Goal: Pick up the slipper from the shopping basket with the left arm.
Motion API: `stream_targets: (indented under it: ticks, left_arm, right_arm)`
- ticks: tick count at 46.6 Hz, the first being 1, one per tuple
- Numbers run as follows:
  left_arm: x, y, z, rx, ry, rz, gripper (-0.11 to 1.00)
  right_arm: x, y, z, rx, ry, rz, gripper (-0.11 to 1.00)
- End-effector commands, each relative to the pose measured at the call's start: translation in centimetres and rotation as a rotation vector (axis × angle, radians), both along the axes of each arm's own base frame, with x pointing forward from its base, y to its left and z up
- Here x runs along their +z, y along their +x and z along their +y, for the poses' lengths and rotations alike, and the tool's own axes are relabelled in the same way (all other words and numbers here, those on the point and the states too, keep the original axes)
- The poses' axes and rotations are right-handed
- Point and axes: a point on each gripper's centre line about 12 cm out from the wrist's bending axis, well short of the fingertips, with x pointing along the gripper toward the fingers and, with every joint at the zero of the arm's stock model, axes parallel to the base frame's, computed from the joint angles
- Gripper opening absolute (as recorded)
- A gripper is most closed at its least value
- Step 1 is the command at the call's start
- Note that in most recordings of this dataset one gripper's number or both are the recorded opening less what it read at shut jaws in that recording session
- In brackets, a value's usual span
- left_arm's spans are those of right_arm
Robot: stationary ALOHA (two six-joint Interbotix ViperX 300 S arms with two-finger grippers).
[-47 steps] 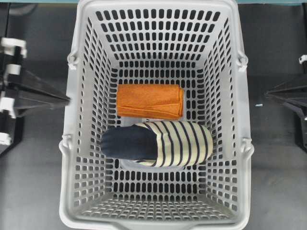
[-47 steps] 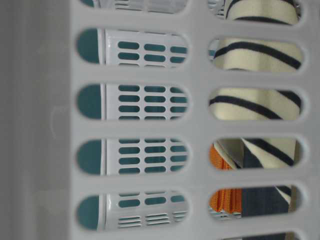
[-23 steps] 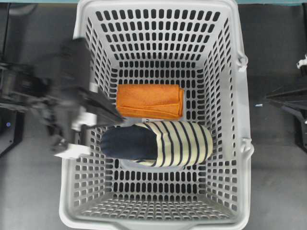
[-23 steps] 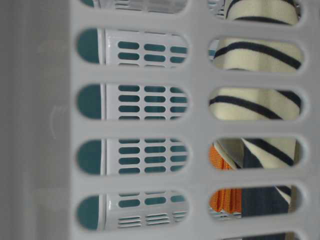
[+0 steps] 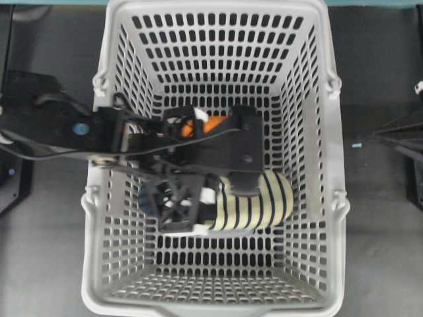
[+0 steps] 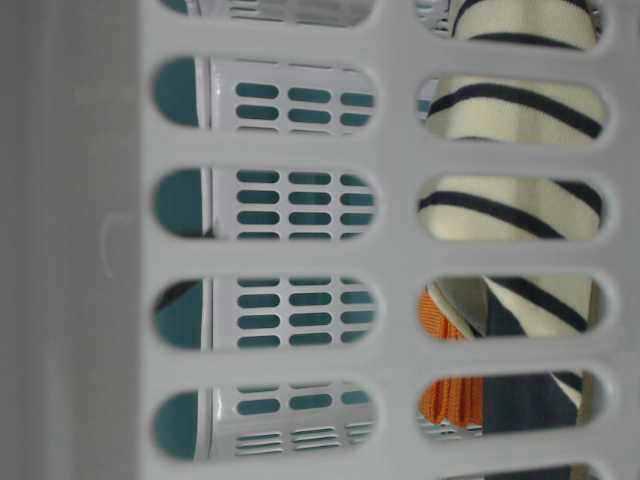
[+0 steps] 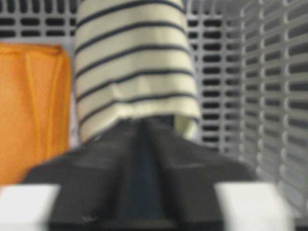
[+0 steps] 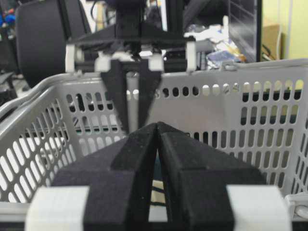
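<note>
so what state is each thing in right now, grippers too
slipper: lying flat on the basket floor, not lifted
orange cloth: folded, beside the slipper
shopping basket: upright, holding both
left gripper: at about rim height over the slipper's navy end, jaw opening unclear
right gripper: shut, empty, outside the basket
</note>
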Motion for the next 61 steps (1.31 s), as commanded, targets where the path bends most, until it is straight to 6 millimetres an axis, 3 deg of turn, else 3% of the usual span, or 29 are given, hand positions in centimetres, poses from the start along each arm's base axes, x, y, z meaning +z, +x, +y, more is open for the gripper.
stream_targets:
  ticks: [1, 8, 13, 23, 35, 54, 57, 61]
  left_arm:
    - [1.2, 0.6, -0.2, 0.007, -0.007, -0.029, 0.31]
    - [0.4, 1.5, -0.3, 0.025, -0.015, 0.008, 0.76]
    - [-0.7, 2.1, -0.4, 0.036, -0.015, 0.047, 0.91]
    - [-4.4, 3.7, -0.7, 0.035, -0.005, 0.121, 0.91]
    - [-8.8, 3.9, -0.4, 0.027, 0.018, 0.222, 0.91]
    - [-10.2, 3.3, -0.2, -0.014, 0.044, 0.228, 0.88]
    - [-10.2, 3.2, -0.2, -0.016, 0.043, 0.227, 0.83]
    - [-10.1, 3.2, -0.2, -0.014, 0.045, 0.23, 0.67]
  right_arm:
    - [0.4, 0.1, 0.1, 0.003, 0.005, -0.006, -0.01]
    - [0.2, 0.1, 0.1, 0.004, 0.005, 0.002, -0.01]
    - [0.4, 0.1, 0.1, 0.004, 0.005, -0.011, -0.01]
    - [0.5, 0.0, 0.1, 0.004, 0.007, -0.018, -0.01]
    - [0.4, 0.0, 0.1, 0.004, 0.007, -0.015, -0.01]
    - [0.3, 0.0, 0.1, 0.004, 0.007, -0.01, -0.01]
    - [0.3, 0.0, 0.1, 0.004, 0.007, -0.01, -0.01]
    - [0.2, 0.0, 0.1, 0.004, 0.006, -0.009, -0.01]
